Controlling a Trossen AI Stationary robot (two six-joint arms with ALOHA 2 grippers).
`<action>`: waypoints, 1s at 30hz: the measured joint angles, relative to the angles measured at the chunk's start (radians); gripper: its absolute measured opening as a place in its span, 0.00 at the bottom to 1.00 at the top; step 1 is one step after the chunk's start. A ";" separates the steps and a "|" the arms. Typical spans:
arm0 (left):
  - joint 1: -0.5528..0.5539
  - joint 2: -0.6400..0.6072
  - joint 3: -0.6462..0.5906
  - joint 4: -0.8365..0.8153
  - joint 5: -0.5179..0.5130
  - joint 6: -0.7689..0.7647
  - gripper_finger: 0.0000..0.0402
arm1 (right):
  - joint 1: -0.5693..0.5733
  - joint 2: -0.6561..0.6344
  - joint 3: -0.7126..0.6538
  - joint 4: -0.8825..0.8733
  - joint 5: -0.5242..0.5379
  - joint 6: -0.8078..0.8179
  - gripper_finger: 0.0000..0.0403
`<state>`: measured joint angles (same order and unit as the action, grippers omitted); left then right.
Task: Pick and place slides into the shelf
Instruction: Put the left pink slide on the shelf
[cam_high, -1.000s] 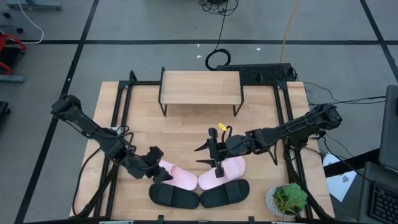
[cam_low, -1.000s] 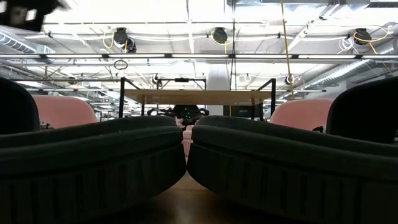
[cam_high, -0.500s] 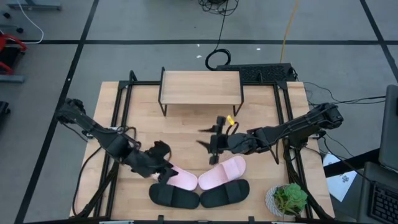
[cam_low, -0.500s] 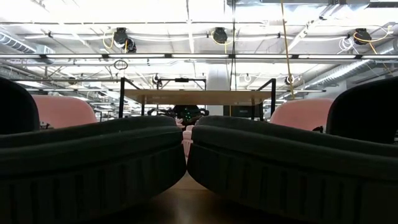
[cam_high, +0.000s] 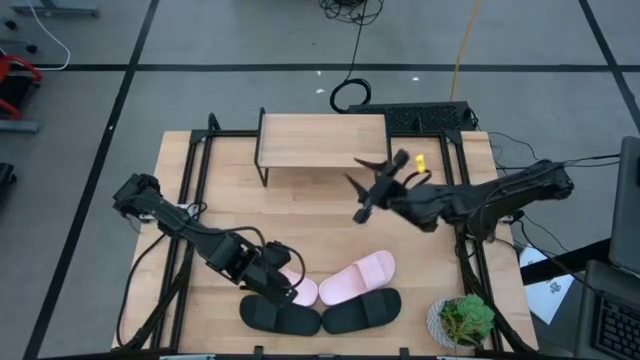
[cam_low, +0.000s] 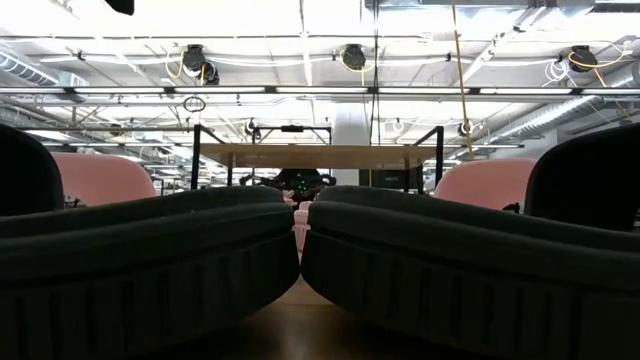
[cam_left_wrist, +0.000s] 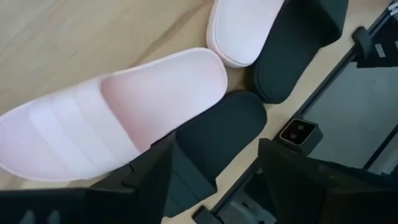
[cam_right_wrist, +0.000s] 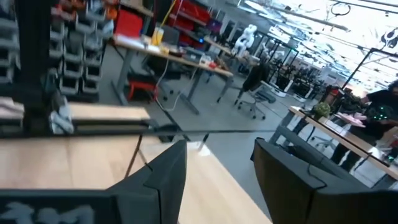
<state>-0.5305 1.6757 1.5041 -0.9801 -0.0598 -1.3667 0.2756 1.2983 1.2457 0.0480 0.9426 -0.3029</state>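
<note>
Left gripper (cam_high: 288, 284), fingers spread and empty, directly over left pink slide (cam_high: 296, 288), black slide (cam_left_wrist: 214, 140) touching just beyond: risks pinching or nudging both; shelf (cam_high: 322, 139) well apart.

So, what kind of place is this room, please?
Probably a robotics lab or workshop: open ceiling pipes, workbenches with red storage bins and office chairs, cables lying on the floor.

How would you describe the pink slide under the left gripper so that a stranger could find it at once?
Start at the wooden table and look to its near edge, where four slides lie in a cluster. The left pink slide is in the row nearer the shelf, beside the other pink slide. Only this one has the left gripper over it.
</note>
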 joint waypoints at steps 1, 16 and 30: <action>0.003 0.006 0.000 -0.004 0.005 -0.005 0.58 | 0.000 -0.014 0.000 0.000 0.000 0.000 0.43; 0.055 0.065 -0.024 0.008 0.034 -0.031 0.58 | 0.002 -0.099 0.000 -0.016 -0.001 -0.065 0.43; 0.037 0.189 -0.023 -0.021 0.087 -0.311 0.58 | 0.003 -0.099 0.000 -0.173 -0.002 -0.184 0.43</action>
<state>-0.4931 1.8649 1.4809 -1.0008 0.0275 -1.6774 0.2787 1.1988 1.2461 -0.1251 0.9410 -0.4869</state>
